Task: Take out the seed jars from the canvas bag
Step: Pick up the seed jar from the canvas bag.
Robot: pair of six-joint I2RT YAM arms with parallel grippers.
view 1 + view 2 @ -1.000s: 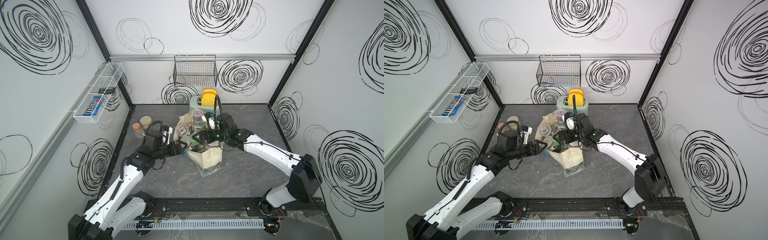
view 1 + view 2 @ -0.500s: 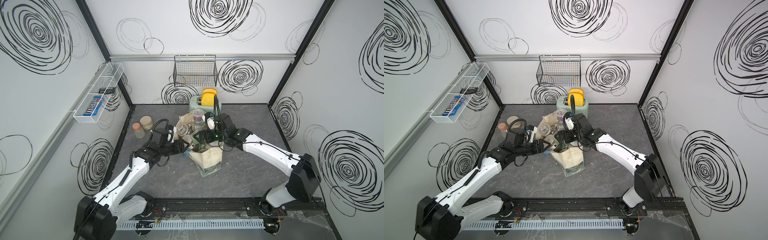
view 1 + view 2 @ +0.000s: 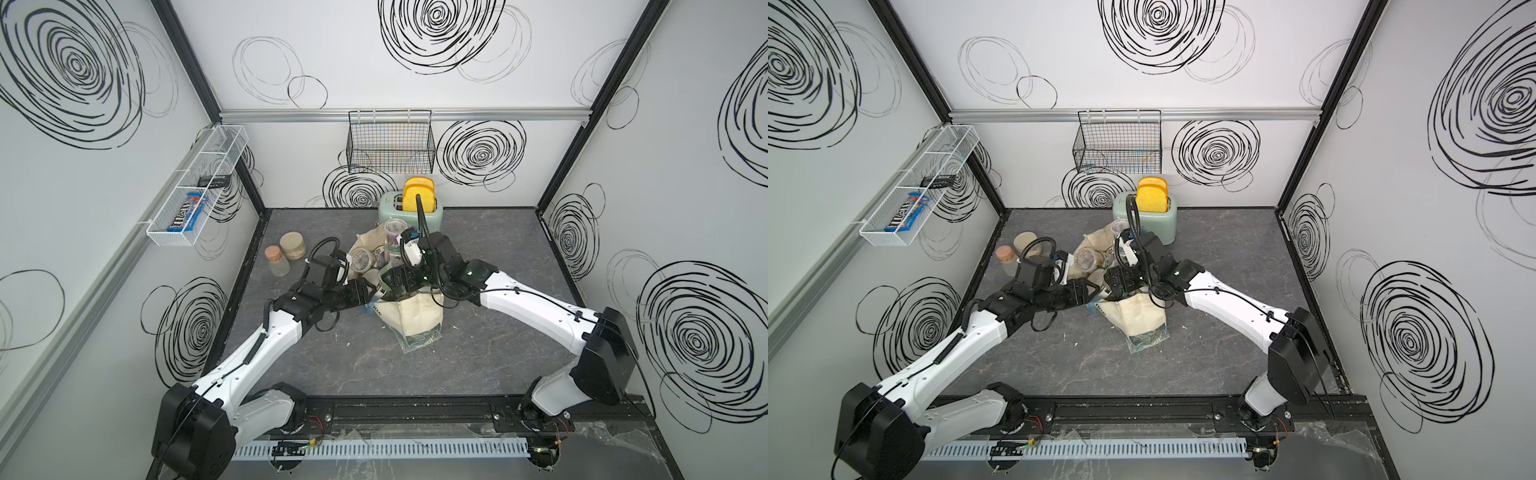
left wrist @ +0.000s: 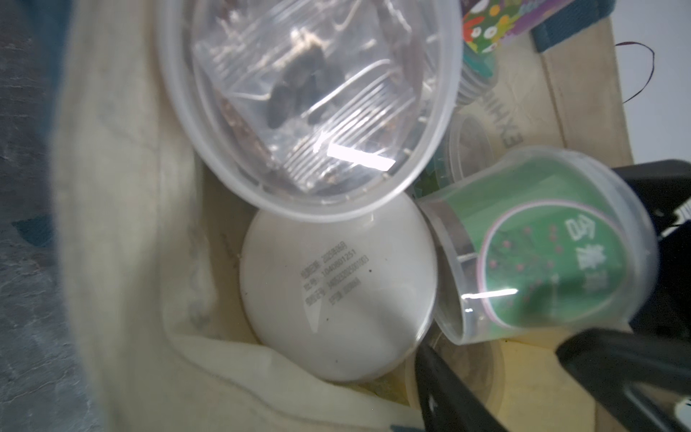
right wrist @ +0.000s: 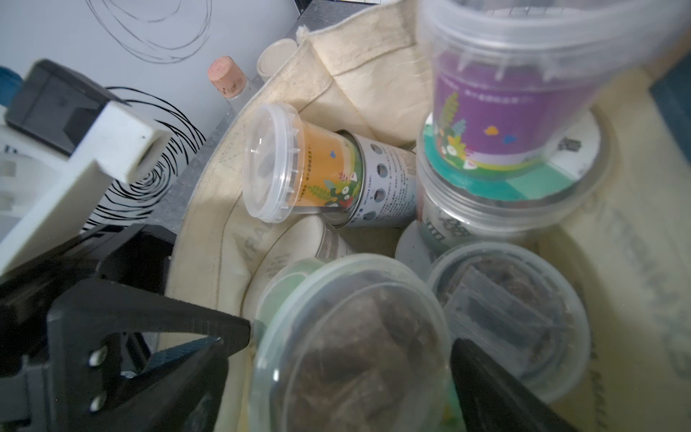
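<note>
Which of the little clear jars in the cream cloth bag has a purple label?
The purple-labelled clear plastic jar sitting on a teal-topped jar. The orange-labelled jar lies on its side beside them.

Both arms stretch from the lower corners to mid-frame in a top view; left gripper (image 3: 368, 292) and right gripper (image 3: 389, 290) nearly meet, jaws parted.

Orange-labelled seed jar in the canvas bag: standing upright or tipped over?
Tipped over. In the right wrist view the orange-labelled jar lies on its side inside the canvas bag, its clear lid facing sideways rather than up.
</note>
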